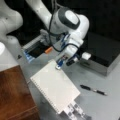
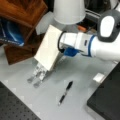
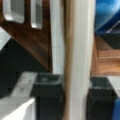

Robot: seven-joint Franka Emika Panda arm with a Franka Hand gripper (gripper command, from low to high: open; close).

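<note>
Jaws [image 3: 76, 100] squeeze the top edge of a white notebook [image 1: 56, 87], one dark finger [image 3: 47, 97] on each side of it. Below the jaws the notebook tilts up, its low end resting on a shiny metal stand [image 2: 37, 73] on the grey surface [image 2: 82, 100]. It looks light, thin and a bit bendy, so its edge seems a good place to hold. The white arm [image 1: 70, 27] reaches down and bends over it. A black pen [image 2: 65, 93] lies well apart.

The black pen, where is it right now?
The black pen lies on the grey table, toward a front view's right, apart from the white notebook held by the gripper.
</note>
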